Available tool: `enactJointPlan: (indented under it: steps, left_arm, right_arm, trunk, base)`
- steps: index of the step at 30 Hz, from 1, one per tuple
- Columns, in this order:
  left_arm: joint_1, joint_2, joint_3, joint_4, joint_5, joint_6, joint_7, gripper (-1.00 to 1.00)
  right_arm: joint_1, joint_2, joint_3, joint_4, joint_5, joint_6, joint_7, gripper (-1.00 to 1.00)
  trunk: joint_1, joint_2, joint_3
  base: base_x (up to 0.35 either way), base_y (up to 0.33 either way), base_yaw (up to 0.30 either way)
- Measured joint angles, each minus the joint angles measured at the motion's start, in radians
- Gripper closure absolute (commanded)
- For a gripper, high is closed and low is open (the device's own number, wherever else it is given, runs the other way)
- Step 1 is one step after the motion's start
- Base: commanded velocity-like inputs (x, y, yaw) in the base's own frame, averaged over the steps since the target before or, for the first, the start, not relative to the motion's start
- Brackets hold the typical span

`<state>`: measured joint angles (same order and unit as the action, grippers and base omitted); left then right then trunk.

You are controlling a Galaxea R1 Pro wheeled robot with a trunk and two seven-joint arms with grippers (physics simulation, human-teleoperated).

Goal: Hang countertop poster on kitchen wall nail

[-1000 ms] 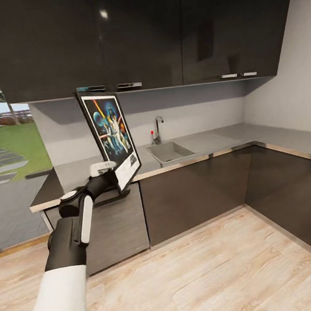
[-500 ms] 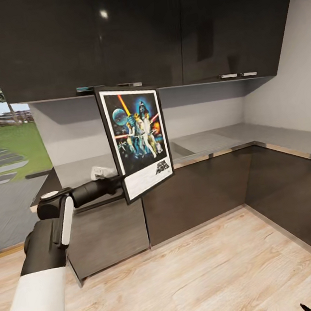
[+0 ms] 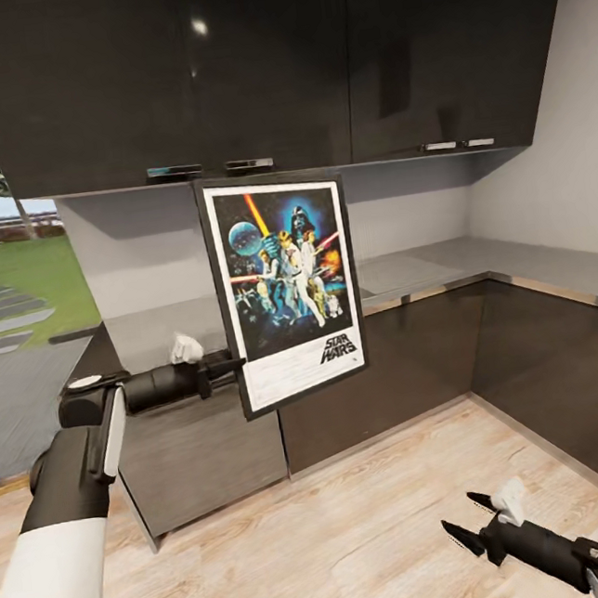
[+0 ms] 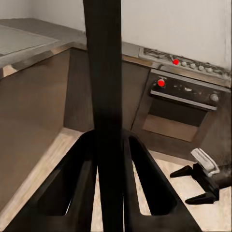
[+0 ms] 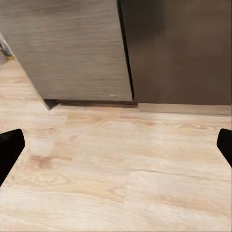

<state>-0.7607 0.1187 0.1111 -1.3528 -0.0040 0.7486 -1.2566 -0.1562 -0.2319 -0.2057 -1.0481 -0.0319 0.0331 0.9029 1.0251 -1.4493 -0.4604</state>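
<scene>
One black left hand [image 3: 236, 370] clamps the black-framed, upright Star Wars poster [image 3: 284, 287] by its edge; right hand [image 3: 468, 519] spread wide above the wooden floor [image 3: 347, 536].

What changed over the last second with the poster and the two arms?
The left end effector, clamped on the poster at its lower left edge, swung it rightward and turned its face toward the head camera, covering the sink. The right end effector, open, rose into view low over the floor. The kitchen countertop and cabinets stayed as they were.

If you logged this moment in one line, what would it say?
left gripper: shut on poster edge | poster: upright, off kitchen countertop | right gripper: open, low over floor
</scene>
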Motion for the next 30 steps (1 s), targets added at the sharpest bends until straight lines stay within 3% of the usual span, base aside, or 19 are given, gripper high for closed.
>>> enactJointPlan:
  steps: [2, 3, 6, 10, 12, 16, 19, 23, 30]
  left_arm:
    - [0.0, 0.001, 0.0, 0.043, 0.0, -0.017, -0.039, 1.0]
    - [0.001, 0.001, 0.0, 0.072, 0.0, -0.025, -0.068, 1.0]
    - [0.001, 0.001, 0.0, 0.093, 0.0, -0.03, -0.105, 1.0]
    - [0.001, 0.001, 0.0, 0.108, 0.0, -0.033, -0.167, 1.0]
    - [0.001, 0.001, 0.001, 0.115, -0.001, -0.034, -0.221, 1.0]
    - [0.001, 0.001, -0.004, 0.118, -0.001, -0.035, -0.254, 1.0]
    - [0.001, 0.002, -0.02, 0.122, -0.002, -0.051, -0.298, 1.0]
    - [0.002, 0.002, -0.033, 0.182, -0.016, -0.127, -0.309, 1.0]
    - [0.002, 0.005, -0.037, 0.24, -0.021, -0.226, -0.309, 1.0]
  right_arm:
    - [-0.052, -0.016, 0.0, 0.004, -0.001, 0.06, 0.074, -1.0]
    - [-0.086, -0.033, 0.0, 0.007, -0.002, 0.098, 0.144, -1.0]
    - [-0.114, -0.046, 0.0, 0.012, -0.001, 0.132, 0.219, -1.0]
    - [-0.133, -0.057, 0.0, 0.016, 0.001, 0.155, 0.285, -1.0]
    - [-0.144, -0.086, 0.001, 0.018, 0.001, 0.167, 0.321, -1.0]
    - [-0.15, -0.112, 0.0, 0.019, -0.001, 0.198, 0.375, -1.0]
    - [-0.162, -0.129, -0.001, 0.019, -0.002, 0.265, 0.419, -1.0]
    - [-0.18, -0.138, -0.001, 0.019, -0.003, 0.334, 0.508, -1.0]
    - [-0.199, -0.143, 0.0, 0.02, -0.003, 0.354, 0.605, -1.0]
  trunk:
    - [0.0, 0.0, 0.0]
    - [0.0, 0.0, 0.0]
    - [0.0, 0.0, 0.0]
    - [0.0, 0.0, 0.0]
    - [0.0, 0.0, 0.0]
    - [0.0, 0.0, 0.0]
    - [0.0, 0.0, 0.0]
    - [0.0, 0.0, 0.0]
    - [0.0, 0.0, 0.0]
  base:
    - [0.0, 0.0, 0.0]
    - [0.0, 0.0, 0.0]
    - [0.0, 0.0, 0.0]
    - [0.0, 0.0, 0.0]
    - [0.0, 0.0, 0.0]
    - [0.0, 0.0, 0.0]
    - [0.0, 0.0, 0.0]
    - [0.0, 0.0, 0.0]
    - [0.0, 0.0, 0.0]
